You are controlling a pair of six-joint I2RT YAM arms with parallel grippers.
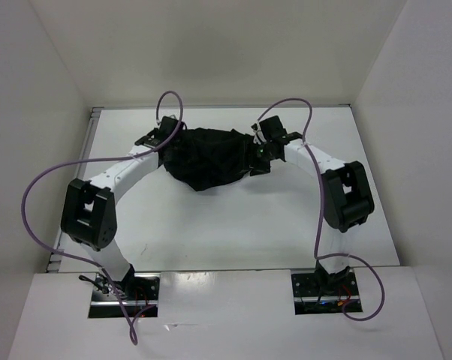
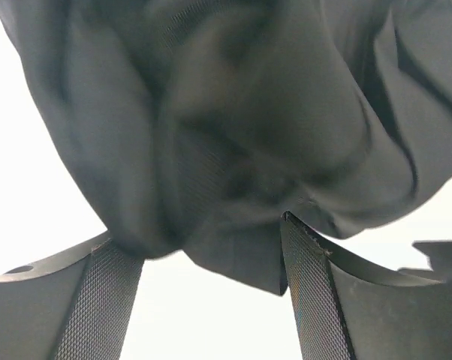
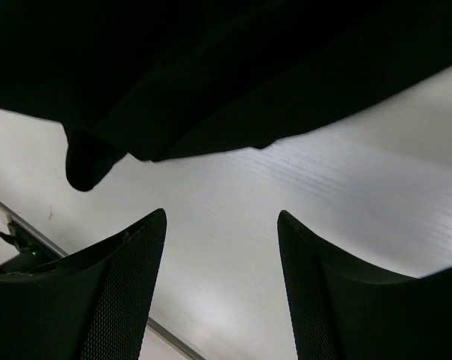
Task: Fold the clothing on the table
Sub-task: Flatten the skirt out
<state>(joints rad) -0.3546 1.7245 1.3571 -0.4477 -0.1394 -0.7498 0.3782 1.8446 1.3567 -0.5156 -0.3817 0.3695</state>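
Clothing (image 1: 211, 157), one crumpled black garment, lies on the white surface (image 1: 233, 225) between two grippers: left gripper (image 2: 200, 229) open with fabric bunched at its fingertips, right gripper (image 3: 220, 217) open, cloth just ahead.

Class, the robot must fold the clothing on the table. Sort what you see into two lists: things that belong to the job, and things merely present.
Belongs to the job: black garment, white table, left gripper, right gripper.
Merely present: purple cables, white walls, base plates.
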